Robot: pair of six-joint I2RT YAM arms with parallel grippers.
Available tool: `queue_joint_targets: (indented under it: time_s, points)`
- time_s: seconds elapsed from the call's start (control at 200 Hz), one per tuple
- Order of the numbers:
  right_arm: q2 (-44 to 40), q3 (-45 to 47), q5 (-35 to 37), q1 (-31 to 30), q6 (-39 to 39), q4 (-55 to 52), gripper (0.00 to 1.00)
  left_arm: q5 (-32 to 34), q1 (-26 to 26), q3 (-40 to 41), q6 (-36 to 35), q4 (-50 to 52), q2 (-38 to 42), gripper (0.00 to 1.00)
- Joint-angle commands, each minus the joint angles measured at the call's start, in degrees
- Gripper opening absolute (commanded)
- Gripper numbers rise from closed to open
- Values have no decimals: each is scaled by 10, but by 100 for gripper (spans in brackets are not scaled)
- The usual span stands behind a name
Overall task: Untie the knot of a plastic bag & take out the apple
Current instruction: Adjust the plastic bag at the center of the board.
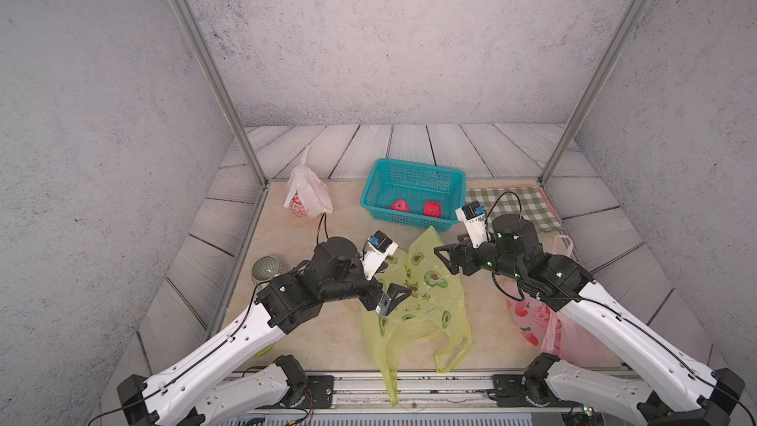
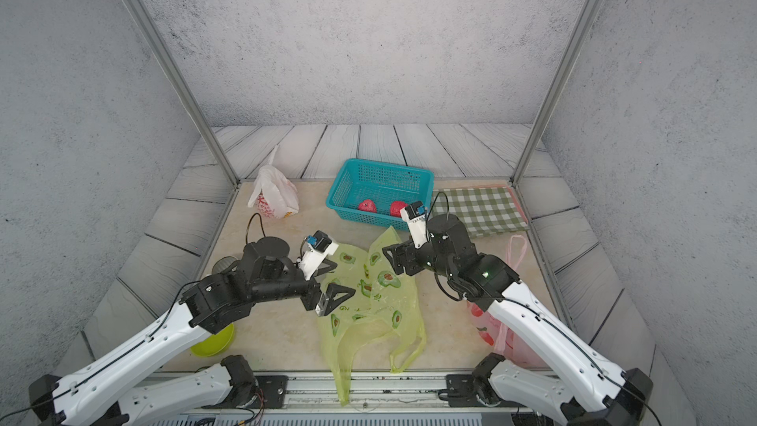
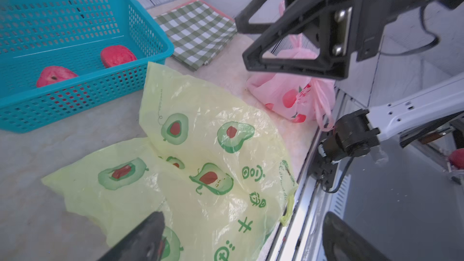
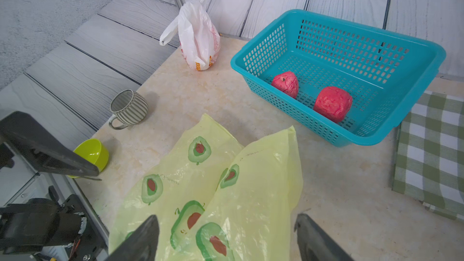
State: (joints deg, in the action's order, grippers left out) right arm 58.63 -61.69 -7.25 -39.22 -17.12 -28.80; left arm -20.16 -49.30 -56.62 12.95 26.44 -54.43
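As the green bag (image 1: 426, 301) lies flat mid-front on the surface (image 1: 327, 342) and two apples (image 1: 432, 209) sit in the back-edge basket (image 1: 405, 217), that one looks done. White bag (image 1: 305, 194) and pink bag (image 1: 532, 321) look tied. Both arms' jaws are open and empty.

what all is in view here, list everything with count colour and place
avocado-print bag: 1, yellow-green, centre, handles draped over the near edge
basket: 1, teal, far centre
apples: 2, red, inside the basket
white bag: 1, white with red print, far left
pink bag: 1, pink with red print, near right
cloth: 1, green-white check, far right
mug: 1, grey striped, left edge
bowl: 1, lime green, near left
left claw: 1, black, open, over the avocado-print bag
right claw: 1, black, open, over the bag's far end
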Motion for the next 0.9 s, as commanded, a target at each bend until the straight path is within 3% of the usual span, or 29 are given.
queue_joint_targets:
  time_s: [0.0,0.12,0.22,0.4,0.525,0.651,0.896]
  points:
    - [-13,19,-48,-2,-45,8,86,-36,3,10,86,-92,-27,99]
    - [-40,114,-144,-2,-167,149,85,-91,18,72,200,-266,-85,99]
    - [-29,211,-188,-2,-260,287,80,-78,19,92,237,-299,-132,99]
    - [93,317,-155,-1,-274,414,78,55,29,200,283,-406,-165,97]
    - [213,337,-138,1,-282,487,75,72,67,254,301,-451,-202,95]
    - [262,355,-89,1,-295,503,72,76,101,285,321,-442,-207,95]
    - [238,363,-4,2,-264,424,78,92,163,322,320,-382,-174,97]
